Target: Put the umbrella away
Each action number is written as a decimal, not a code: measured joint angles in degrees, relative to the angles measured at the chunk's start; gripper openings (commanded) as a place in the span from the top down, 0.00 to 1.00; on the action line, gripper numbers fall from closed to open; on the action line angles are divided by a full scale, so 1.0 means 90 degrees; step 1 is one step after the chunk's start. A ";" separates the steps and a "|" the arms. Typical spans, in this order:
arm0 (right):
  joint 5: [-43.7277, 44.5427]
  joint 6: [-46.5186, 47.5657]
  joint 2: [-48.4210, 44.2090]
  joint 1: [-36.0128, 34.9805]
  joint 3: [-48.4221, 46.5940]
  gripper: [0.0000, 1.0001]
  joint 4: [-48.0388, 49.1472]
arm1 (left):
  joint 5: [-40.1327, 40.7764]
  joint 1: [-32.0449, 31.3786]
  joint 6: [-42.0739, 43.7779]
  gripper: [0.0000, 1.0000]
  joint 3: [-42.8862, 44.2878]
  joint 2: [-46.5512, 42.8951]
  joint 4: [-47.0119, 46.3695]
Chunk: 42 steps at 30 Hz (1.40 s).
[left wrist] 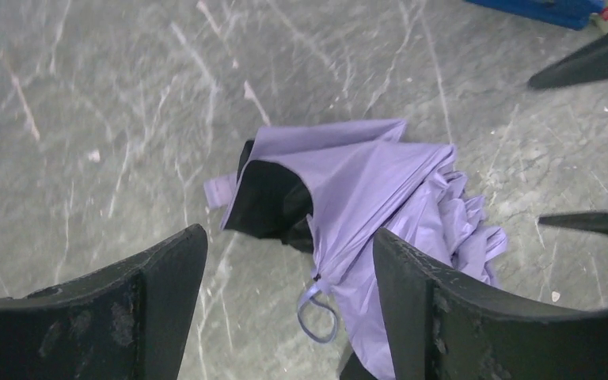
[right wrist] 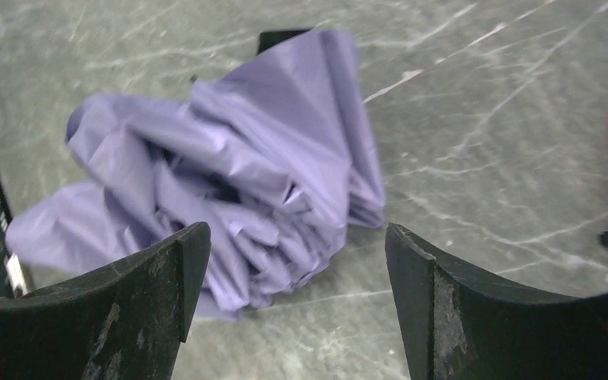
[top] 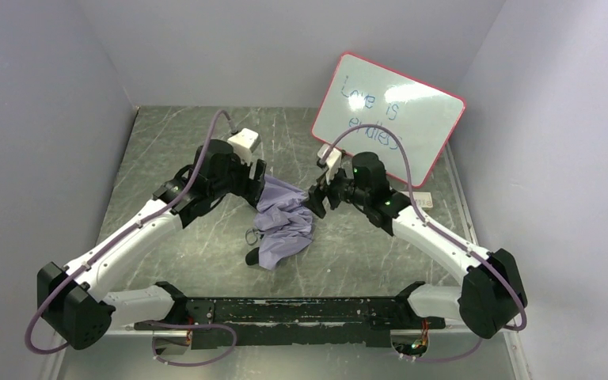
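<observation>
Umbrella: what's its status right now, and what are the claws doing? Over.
Left claw and right claw open, holding nothing. Umbrella collapsed but rumpled, lying between them. Whiteboard at the back, not in the way.

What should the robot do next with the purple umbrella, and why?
Probably lower the right gripper and close it on the umbrella: both it and the left gripper hang open over the umbrella, holding nothing, while its fabric lies loose and crumpled.

Umbrella (top: 283, 223): lavender-purple fabric, black lining showing at one end. Table (top: 182, 150): grey-green, marbled with pale whitish streaks and scratches. Whiteboard (top: 400, 127) at the far right corner: white face, red frame, blue handwriting.
</observation>
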<state>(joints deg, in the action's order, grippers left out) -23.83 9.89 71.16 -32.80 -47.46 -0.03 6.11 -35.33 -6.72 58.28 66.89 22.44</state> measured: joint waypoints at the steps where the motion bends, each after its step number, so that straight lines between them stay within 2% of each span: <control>1: -0.0155 0.0104 -0.0032 0.0000 0.0090 0.16 -0.0034 | -0.0114 0.0000 0.0192 0.18 0.0022 0.0024 -0.0104; 9: -0.1139 0.0874 -0.0078 -0.0036 0.0767 0.15 -0.0005 | -0.1030 0.0000 0.1294 0.16 0.0010 0.0083 -0.0865; 10: -0.1214 0.1037 -0.0005 -0.0036 0.0687 0.15 -0.0029 | -0.1168 0.0000 0.1370 0.14 0.0010 0.0107 -0.0906; 11: -0.1290 0.1219 0.0102 -0.0036 0.0561 0.15 -0.0063 | -0.1336 0.0002 0.1462 0.03 -0.0002 0.0131 -0.0950; 12: -0.1345 0.1401 0.0231 -0.0036 0.0410 0.14 -0.0131 | -0.1494 0.0002 0.1540 0.02 -0.0051 0.0136 -0.1032; 20: -0.2069 0.3322 0.1192 -0.0078 -0.0578 0.13 -0.1372 | -0.2421 0.0005 0.1902 0.02 -0.0614 0.0078 -0.1428; 25: -0.2399 0.4056 0.1382 -0.0117 -0.0782 0.13 -0.1940 | -0.2713 0.0005 0.2040 0.02 -0.0658 0.0078 -0.1664; 32: -0.2475 0.4388 0.1656 -0.0291 -0.0782 0.10 -0.1984 | -0.2752 0.0005 0.2120 0.02 -0.0923 0.0034 -0.1736; 34: -0.2472 0.4388 0.1783 -0.0347 -0.0782 0.06 -0.1982 | -0.2640 0.0005 0.2064 0.02 -0.1064 -0.0095 -0.1746; 42: -0.2130 0.4333 0.2062 -0.0624 -0.0782 0.02 -0.1824 | -0.1134 0.0005 0.1367 0.02 -0.1751 -0.1224 -0.1928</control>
<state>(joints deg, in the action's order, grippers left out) -43.00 48.88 89.71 -38.41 -54.50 -16.45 -4.10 -35.29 5.58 42.52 55.88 5.08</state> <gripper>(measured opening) 0.976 0.979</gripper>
